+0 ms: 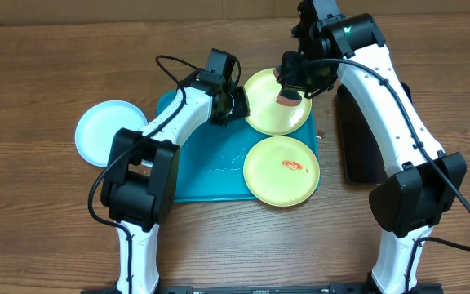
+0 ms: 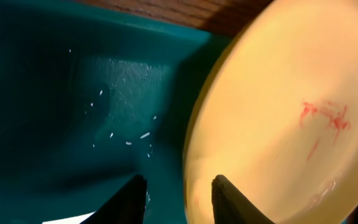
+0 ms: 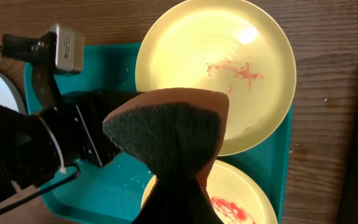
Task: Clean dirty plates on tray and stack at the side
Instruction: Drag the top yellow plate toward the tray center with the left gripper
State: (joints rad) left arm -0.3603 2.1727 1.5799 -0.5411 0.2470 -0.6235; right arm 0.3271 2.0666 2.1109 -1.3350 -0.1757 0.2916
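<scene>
My right claw (image 1: 294, 75) is clamped on a brown sponge (image 3: 166, 127), held over the upper yellow plate (image 1: 272, 114), which lies smeared red at the far right corner of the tray (image 1: 202, 175). My left claw (image 2: 179, 199) stands part-open astride that plate's rim. The second yellow plate (image 1: 282, 170) overlaps the tray's right edge, and the white plate (image 1: 108, 131) lies on the bench (image 1: 39, 229) just beside its left side.

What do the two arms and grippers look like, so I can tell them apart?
Nearly identical: the left arm and right arm have white tubular links between bulky black joint housings, with thin black cables looping alongside. A green light glows near the right arm's wrist. The left gripper has two black tapered fingers; the right gripper is black too.
</scene>
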